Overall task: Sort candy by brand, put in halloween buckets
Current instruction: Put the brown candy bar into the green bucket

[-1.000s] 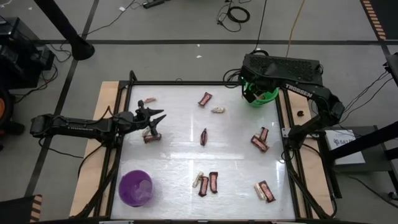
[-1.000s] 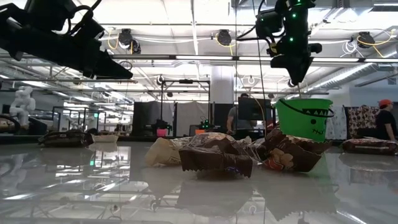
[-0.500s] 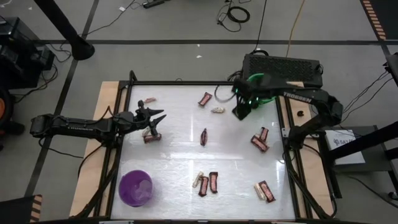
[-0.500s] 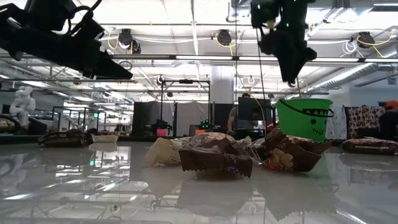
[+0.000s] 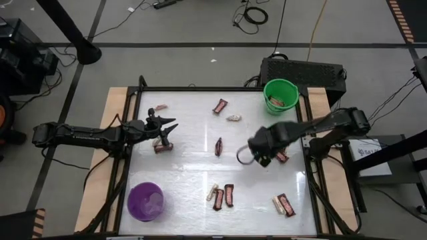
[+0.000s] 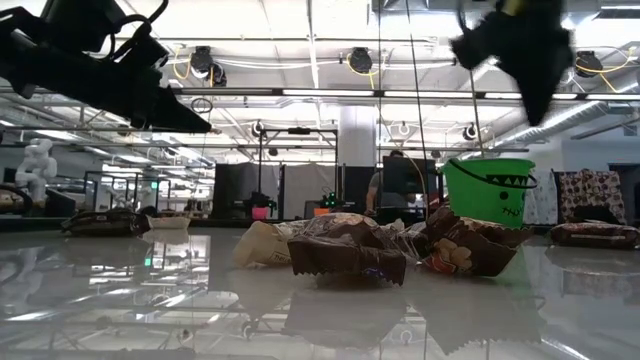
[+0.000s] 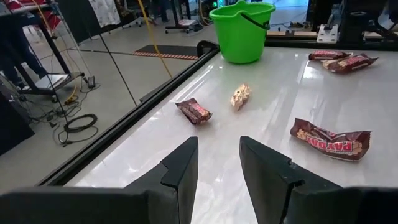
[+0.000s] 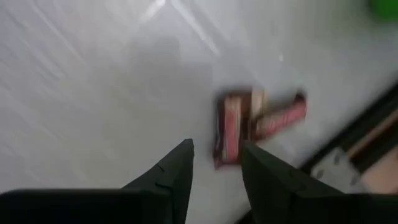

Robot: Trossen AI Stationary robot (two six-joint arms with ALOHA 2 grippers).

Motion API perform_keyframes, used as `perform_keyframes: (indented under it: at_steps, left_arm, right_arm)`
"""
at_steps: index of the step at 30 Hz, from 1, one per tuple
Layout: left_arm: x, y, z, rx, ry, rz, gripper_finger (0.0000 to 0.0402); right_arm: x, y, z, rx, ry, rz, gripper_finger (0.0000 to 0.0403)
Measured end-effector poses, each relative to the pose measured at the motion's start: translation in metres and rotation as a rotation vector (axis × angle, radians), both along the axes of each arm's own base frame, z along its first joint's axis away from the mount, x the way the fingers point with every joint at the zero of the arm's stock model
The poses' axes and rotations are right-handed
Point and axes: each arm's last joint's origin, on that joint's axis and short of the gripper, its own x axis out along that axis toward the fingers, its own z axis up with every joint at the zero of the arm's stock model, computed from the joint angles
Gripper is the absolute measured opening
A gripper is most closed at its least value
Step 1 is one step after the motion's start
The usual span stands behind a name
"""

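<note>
Fingers (image 7: 217,180) on left and right (image 8: 214,174) both parted, empty. Green bucket (image 5: 280,97) holds bars; purple bucket (image 5: 145,201) contents unclear.

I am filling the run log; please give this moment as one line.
right gripper: jaws open, empty, above table centre-right | left gripper: jaws open, empty, over table's left | green bucket: holds candy | purple bucket: near-left corner
</note>
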Motion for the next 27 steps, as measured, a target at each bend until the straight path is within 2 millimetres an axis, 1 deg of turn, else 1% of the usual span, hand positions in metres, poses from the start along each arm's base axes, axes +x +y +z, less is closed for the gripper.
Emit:
perform_keyframes:
  at_steps: [3, 7, 11, 14, 16, 20, 27]
  left_arm:
    - [0.000, 0.000, 0.000, 0.000, -0.004, 0.000, 0.0128]
    - [0.000, 0.000, 0.001, 0.002, -0.016, 0.000, 0.0128]
    - [0.000, 0.000, 0.002, 0.003, -0.021, 0.000, 0.0128]
    - [0.000, 0.000, 0.002, 0.003, -0.021, 0.000, 0.0128]
    - [0.000, 0.000, 0.002, 0.003, -0.021, 0.000, 0.0128]
    - [0.000, 0.000, 0.002, 0.003, -0.021, 0.000, 0.0128]
    - [0.000, 0.000, 0.002, 0.003, -0.020, 0.000, 0.0128]
  right_arm:
    - [-0.008, 0.015, -0.022, 0.027, 0.040, -0.038, 0.0144]
    - [-0.020, 0.027, -0.050, 0.080, 0.095, -0.106, 0.0183]
    - [-0.031, 0.029, -0.071, 0.138, 0.165, -0.167, 0.0237]
    - [-0.038, 0.026, -0.081, 0.118, 0.204, -0.165, 0.0277]
    - [-0.042, 0.024, -0.086, 0.106, 0.229, -0.176, 0.0296]
    - [-0.049, 0.021, -0.095, 0.075, 0.250, -0.179, 0.0313]
    - [-0.050, 0.012, -0.111, 0.097, 0.210, -0.177, 0.0314]
